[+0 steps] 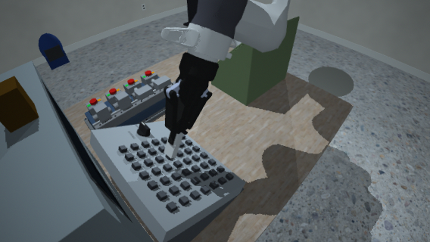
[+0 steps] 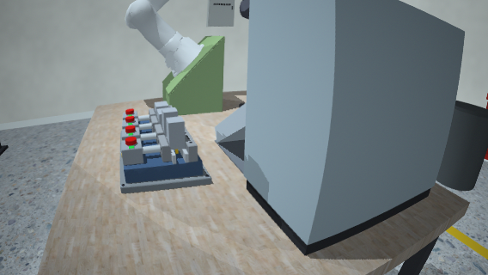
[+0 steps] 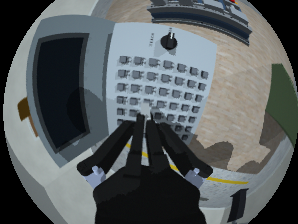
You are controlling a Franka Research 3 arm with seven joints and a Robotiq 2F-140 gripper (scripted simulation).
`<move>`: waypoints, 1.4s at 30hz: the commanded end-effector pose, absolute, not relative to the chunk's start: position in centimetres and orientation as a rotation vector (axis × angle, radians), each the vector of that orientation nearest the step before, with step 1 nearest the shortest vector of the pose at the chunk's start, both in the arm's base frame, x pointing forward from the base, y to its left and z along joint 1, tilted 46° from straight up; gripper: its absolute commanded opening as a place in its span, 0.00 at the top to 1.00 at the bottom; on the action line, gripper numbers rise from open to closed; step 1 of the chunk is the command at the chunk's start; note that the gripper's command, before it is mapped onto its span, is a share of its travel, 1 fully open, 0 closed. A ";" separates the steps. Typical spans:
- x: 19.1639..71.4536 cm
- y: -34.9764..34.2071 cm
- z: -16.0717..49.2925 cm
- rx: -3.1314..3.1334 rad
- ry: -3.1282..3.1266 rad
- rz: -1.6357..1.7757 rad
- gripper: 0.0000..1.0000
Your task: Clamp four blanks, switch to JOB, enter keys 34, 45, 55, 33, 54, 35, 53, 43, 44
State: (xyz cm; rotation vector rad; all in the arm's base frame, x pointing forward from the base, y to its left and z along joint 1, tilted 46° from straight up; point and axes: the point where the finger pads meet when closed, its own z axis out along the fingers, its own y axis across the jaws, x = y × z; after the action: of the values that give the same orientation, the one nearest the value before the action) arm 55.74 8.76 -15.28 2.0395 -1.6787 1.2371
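Note:
My gripper (image 1: 171, 156) (image 3: 144, 108) is shut and empty, its fingertips at a key in the middle of the keypad panel (image 1: 110, 137) (image 3: 127, 40). Whether that key is down is hidden. No visible key is lit; key names are too small to read. The selector (image 1: 143, 130) (image 3: 169, 42) has its pointer turned away from the TEACH print, toward the other mark. Four grey blanks sit in the vise stations, the nearest blank (image 2: 175, 134) standing tall. The red-capped valves (image 1: 93, 101) (image 2: 131, 141) show green lenses lit.
The grey cabinet (image 1: 42, 151) (image 2: 292, 107) with its dark screen (image 3: 62, 90) stands beside the panel. Its top lamp is in view. The vise base (image 2: 163, 169) lies beyond the selector end of the panel. The green arm stand (image 1: 261, 72) (image 2: 202, 86) is at the table's far side.

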 end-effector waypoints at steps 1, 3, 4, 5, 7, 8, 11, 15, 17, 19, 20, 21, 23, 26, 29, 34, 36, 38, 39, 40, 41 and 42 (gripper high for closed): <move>55.7 8.4 -15.8 1.980 -1.710 1.223 1.00; 55.7 8.4 -15.8 1.980 -1.710 1.223 1.00; 55.7 8.4 -15.8 1.980 -1.710 1.223 1.00; 55.8 8.4 -15.9 1.980 -1.710 1.223 1.00; 55.8 8.3 -16.0 1.980 -1.710 1.223 1.00; 55.9 8.2 -16.0 1.980 -1.710 1.223 1.00; 55.9 8.1 -16.1 1.980 -1.710 1.223 1.00; 56.2 7.7 -16.5 1.980 -1.710 1.223 1.00; 56.3 7.5 -16.7 1.980 -1.710 1.223 1.00; 56.5 7.3 -16.9 1.980 -1.710 1.223 1.00; 56.5 7.2 -17.0 1.980 -1.710 1.223 1.00; 56.6 7.1 -17.0 1.980 -1.710 1.223 1.00; 56.6 7.0 -17.1 1.980 -1.710 1.223 1.00; 56.7 7.0 -17.2 1.980 -1.710 1.223 1.00; 56.7 7.0 -17.2 1.980 -1.710 1.223 1.00; 56.7 7.0 -17.2 1.980 -1.710 1.223 1.00; 56.7 7.0 -17.2 1.980 -1.710 1.223 1.00; 56.7 7.0 -17.2 1.980 -1.710 1.223 1.00; 56.7 7.0 -17.2 1.980 -1.710 1.223 1.00; 56.7 7.0 -17.2 1.980 -1.710 1.223 1.00; 56.7 7.0 -17.2 1.980 -1.710 1.223 1.00; 56.7 7.0 -17.2 1.980 -1.710 1.223 1.00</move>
State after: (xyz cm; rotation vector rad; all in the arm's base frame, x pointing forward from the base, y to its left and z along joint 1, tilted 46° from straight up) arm 56.62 6.91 -17.06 1.9815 -1.6991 1.2226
